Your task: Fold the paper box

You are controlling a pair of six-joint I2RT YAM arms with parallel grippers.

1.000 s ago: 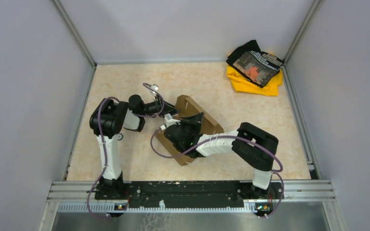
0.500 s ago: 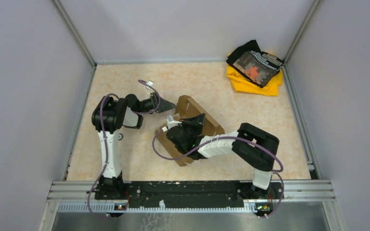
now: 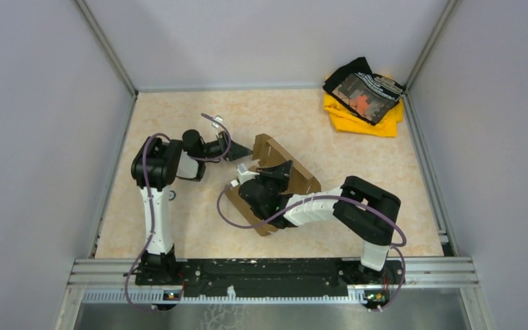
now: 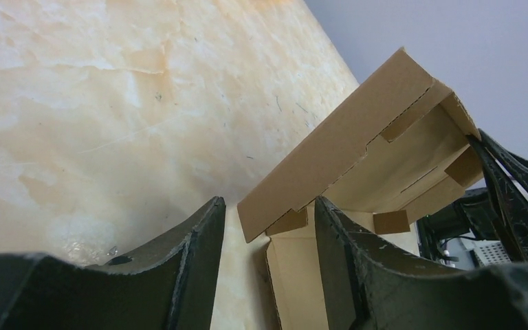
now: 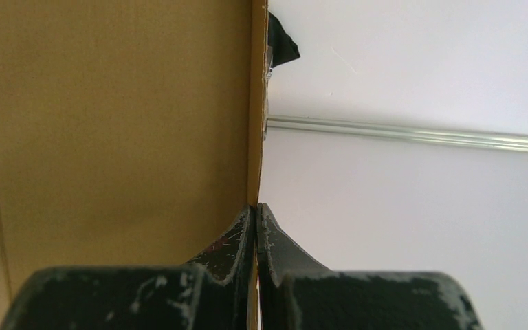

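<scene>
one paper box (image 3: 304, 180), one cloth pile (image 3: 364, 96), two arms (image 3: 157, 206) (image 3: 368, 210)

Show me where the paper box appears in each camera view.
Top external: paper box at the picture's centre.
Left wrist: paper box right of centre, its open inside visible.
Right wrist: paper box fills the left half.
Shared landmark: the right gripper, shut on the edge of a box wall.

The paper box (image 3: 304, 180) (image 4: 357, 137) (image 5: 110, 124) is plain brown corrugated cardboard, unprinted and only partly folded; it lies near the middle of the counter (image 3: 179, 117), turned diagonally; its far-right wall stands raised, small tabs bent inward; the top is open.
</scene>
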